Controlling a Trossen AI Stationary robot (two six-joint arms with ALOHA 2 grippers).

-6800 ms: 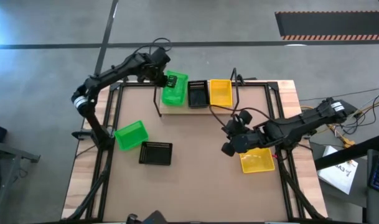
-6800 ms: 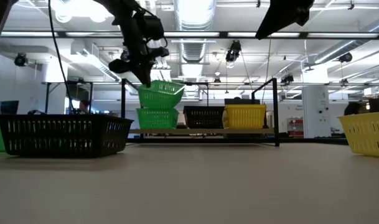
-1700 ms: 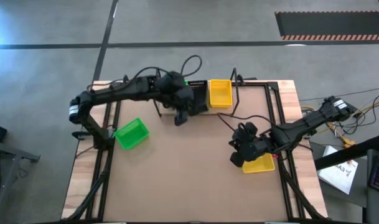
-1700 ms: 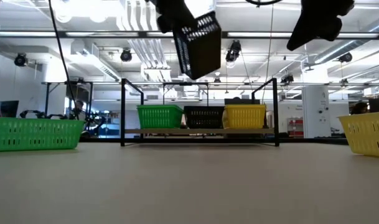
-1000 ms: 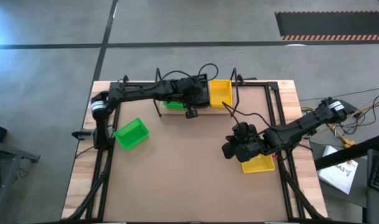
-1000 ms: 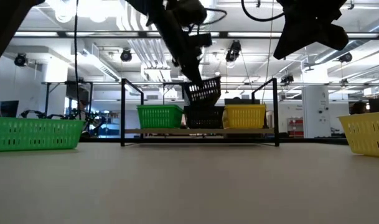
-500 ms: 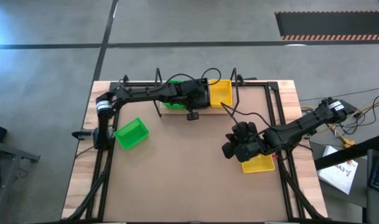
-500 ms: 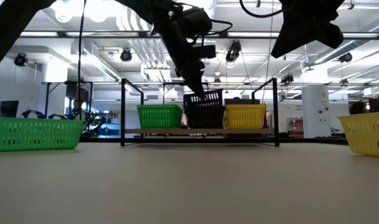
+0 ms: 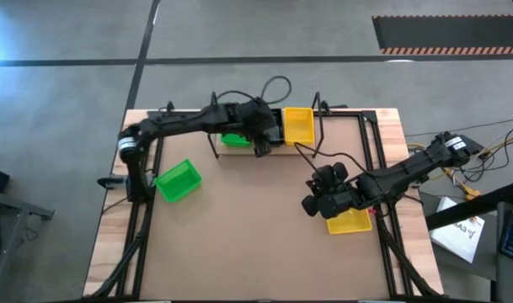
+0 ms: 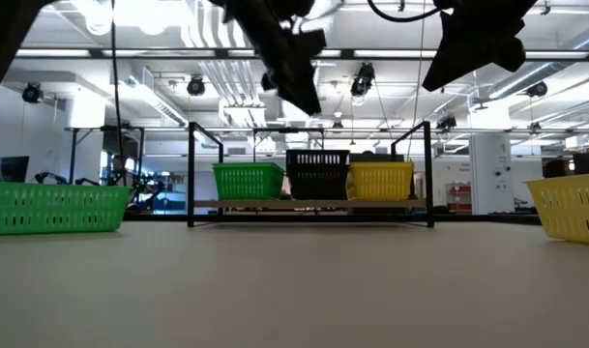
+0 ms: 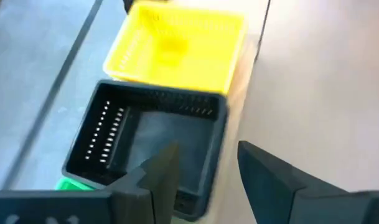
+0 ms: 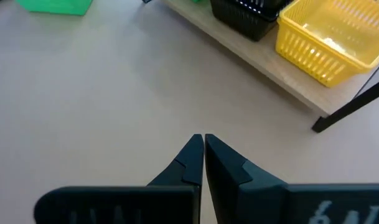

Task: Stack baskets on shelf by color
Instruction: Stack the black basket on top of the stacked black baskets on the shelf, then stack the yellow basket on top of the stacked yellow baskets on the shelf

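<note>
On the shelf (image 10: 313, 204) along the table's far edge stand a green basket (image 10: 249, 181), a black basket (image 10: 318, 174) and a yellow basket (image 10: 379, 181) in a row. The black one sits taller than its neighbours, nested on another black basket. My left gripper (image 11: 205, 177) hovers open above the black basket's near wall, touching nothing. My right gripper (image 12: 203, 152) hangs shut over the table's right half, empty. A second green basket (image 9: 178, 181) lies on the table at the left, and a second yellow basket (image 9: 349, 221) at the right, partly under my right arm.
Thin black wire frames (image 10: 191, 174) close both ends of the shelf. The middle and near part of the brown table (image 9: 248, 244) is bare board. The room's lights and stands show behind the shelf in the low view.
My left gripper has lowered the tilted black basket onto the black one on the shelf, levelled it, opened and let go, then risen clear. The basket now sits nested and upright between the green and yellow ones. My right wrist has rolled a little in place.
</note>
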